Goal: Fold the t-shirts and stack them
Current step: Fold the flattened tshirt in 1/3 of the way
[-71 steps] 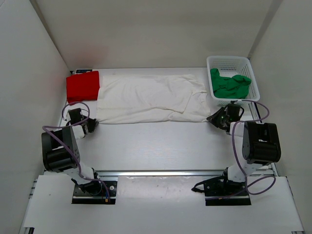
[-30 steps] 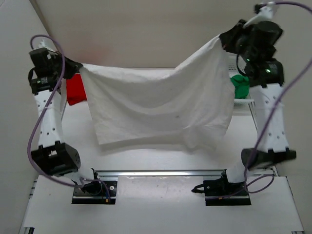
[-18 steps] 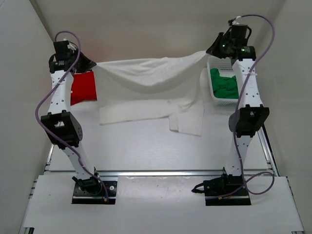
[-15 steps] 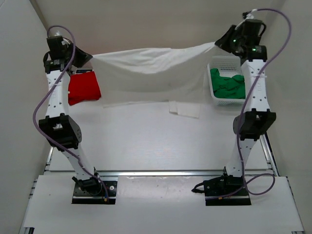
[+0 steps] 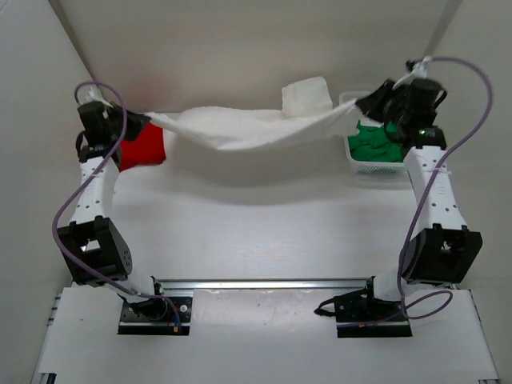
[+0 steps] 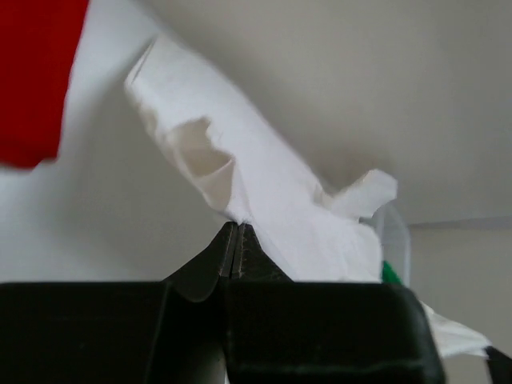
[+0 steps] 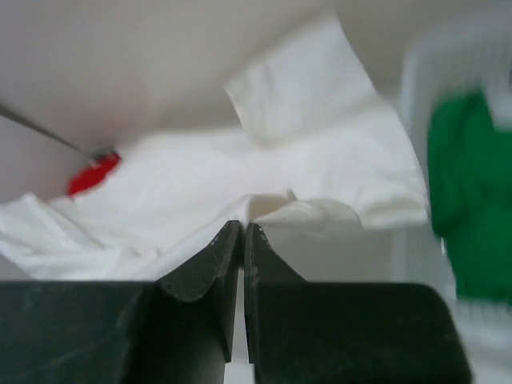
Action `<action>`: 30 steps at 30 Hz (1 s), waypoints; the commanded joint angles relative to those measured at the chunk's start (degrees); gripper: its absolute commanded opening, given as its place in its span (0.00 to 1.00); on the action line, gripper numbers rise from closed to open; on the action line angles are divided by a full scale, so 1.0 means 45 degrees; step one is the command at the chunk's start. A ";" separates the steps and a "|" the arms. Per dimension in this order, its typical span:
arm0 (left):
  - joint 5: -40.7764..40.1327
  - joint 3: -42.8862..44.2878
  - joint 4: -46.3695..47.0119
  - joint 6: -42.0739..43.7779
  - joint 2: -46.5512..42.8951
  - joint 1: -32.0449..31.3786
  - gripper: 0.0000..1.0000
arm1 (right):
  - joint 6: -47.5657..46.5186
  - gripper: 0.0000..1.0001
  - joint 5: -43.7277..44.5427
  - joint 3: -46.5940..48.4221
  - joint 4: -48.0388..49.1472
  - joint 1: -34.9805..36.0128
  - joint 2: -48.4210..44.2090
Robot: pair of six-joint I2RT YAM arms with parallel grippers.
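The white t-shirt [image 5: 240, 132] hangs slung above the table [image 5: 256, 224], its ends clamped in the left pincer [image 5: 140, 121] and the right pincer [image 5: 368, 103], a flap tossed up. Likely the spreading step: next, lower it flat between the folded red t-shirt [image 5: 144, 149] and the basket [image 5: 376, 170] holding a green t-shirt [image 5: 374, 142], snagging neither

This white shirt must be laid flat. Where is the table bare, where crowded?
Bare: the broad middle of the table, from below the held white shirt to its near edge. Crowded: the far corners, with the red shirt at left and the basket holding the green shirt at right.
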 commanded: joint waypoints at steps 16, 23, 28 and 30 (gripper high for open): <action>-0.1759 -0.9958 0.2052 0.1286 -0.2048 0.0345 0.00 | 0.2233 0.00 0.1084 -1.3951 0.3733 -0.0412 -0.3661; -0.2618 -0.9568 -0.0180 0.2223 -0.2806 0.0814 0.00 | 0.2838 0.00 0.1184 -1.6180 0.2777 -0.1525 -0.6220; -0.3636 -1.0190 -0.1409 0.2633 -0.3862 0.0617 0.00 | 0.2841 0.00 0.0266 -1.7119 0.1550 -0.3066 -0.7979; -0.3286 -1.0425 -0.1684 0.2730 -0.4137 0.0813 0.00 | 0.2587 0.00 -0.0007 -1.7160 0.0847 -0.3750 -0.8876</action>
